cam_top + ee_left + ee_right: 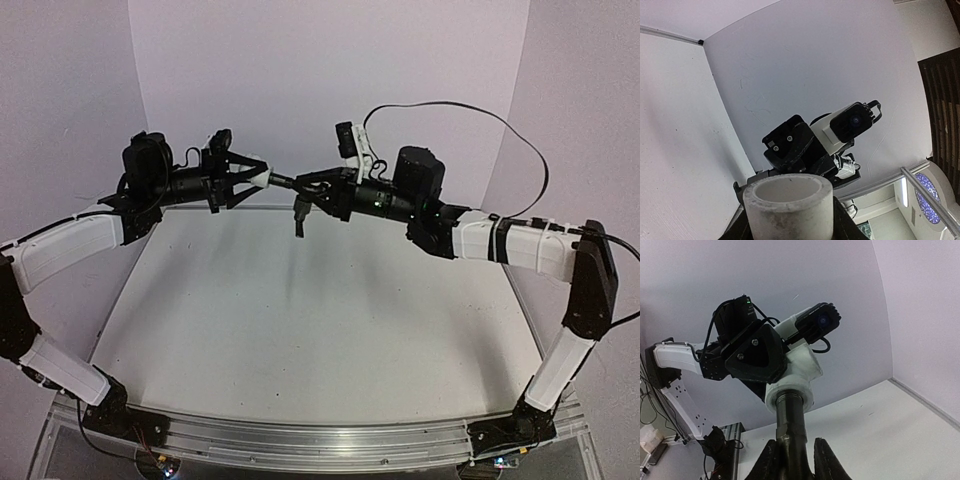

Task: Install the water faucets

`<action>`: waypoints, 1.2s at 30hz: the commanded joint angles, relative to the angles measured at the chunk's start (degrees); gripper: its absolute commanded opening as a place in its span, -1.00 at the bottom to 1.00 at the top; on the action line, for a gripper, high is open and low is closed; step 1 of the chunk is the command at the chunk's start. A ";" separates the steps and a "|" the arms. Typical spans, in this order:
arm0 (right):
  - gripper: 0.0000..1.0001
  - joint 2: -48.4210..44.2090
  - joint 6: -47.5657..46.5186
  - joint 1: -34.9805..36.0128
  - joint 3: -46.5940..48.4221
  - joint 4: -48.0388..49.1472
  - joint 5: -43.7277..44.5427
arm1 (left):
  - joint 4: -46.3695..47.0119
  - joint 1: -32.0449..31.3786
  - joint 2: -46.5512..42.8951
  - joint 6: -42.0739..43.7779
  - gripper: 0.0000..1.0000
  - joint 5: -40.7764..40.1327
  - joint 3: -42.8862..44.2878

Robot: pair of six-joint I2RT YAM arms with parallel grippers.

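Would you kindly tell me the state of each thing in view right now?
left gripper: shut on the white fitting, mid-air.
right gripper: shut on the dark tap.
white fitting: held, mated to the dark tap's tube.
dark tap: lever hanging down, above the table.

A robotics lab cell: white tabletop (pixel 300 330) boxed by plain pale walls (pixel 320 80), an aluminium rail (pixel 300 445) along its near edge carrying two cabled robot arms (pixel 60 250).
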 commanded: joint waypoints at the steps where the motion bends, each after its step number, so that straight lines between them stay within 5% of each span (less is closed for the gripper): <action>1: -0.94 1.78 16.39 0.04 2.47 4.93 -2.32 | 7.42 -0.85 -1.72 12.90 -1.00 1.17 3.05; 5: -1.00 4.28 32.71 -1.80 4.93 5.33 -6.27 | 12.46 -2.80 -3.72 28.88 -1.00 8.20 0.70; 11: -1.00 12.61 70.06 -4.92 7.55 13.60 -16.79 | 13.63 -6.18 -4.17 62.14 -1.00 38.71 -2.95; 14: -1.00 14.65 86.11 -5.02 3.11 30.69 -16.18 | 13.73 -4.18 -1.65 67.12 -1.00 44.99 -0.23; 16: -1.00 14.22 89.41 -5.07 -0.47 32.85 -14.63 | 13.76 -2.67 1.30 66.92 -1.00 47.73 2.95; 18: -0.95 13.19 88.32 -5.28 -2.73 32.95 -13.98 | 13.77 -2.11 3.32 65.58 -1.00 47.67 5.46; 21: -0.28 11.65 83.22 -6.45 -5.54 32.87 -13.84 | 13.68 -1.86 3.52 62.33 -1.00 44.01 6.82; 25: 0.29 6.25 71.70 -9.77 -11.26 32.03 -11.97 | 13.58 -1.86 -1.59 55.67 -1.00 33.57 2.32; 31: 0.57 -1.82 50.50 -14.53 -19.90 24.01 -9.51 | 13.55 -2.80 -10.91 36.35 -1.00 9.06 -4.50; 36: 0.64 -9.86 17.87 -12.32 -19.16 0.93 -1.35 | 13.30 -2.58 -9.99 8.71 -1.00 0.25 -4.22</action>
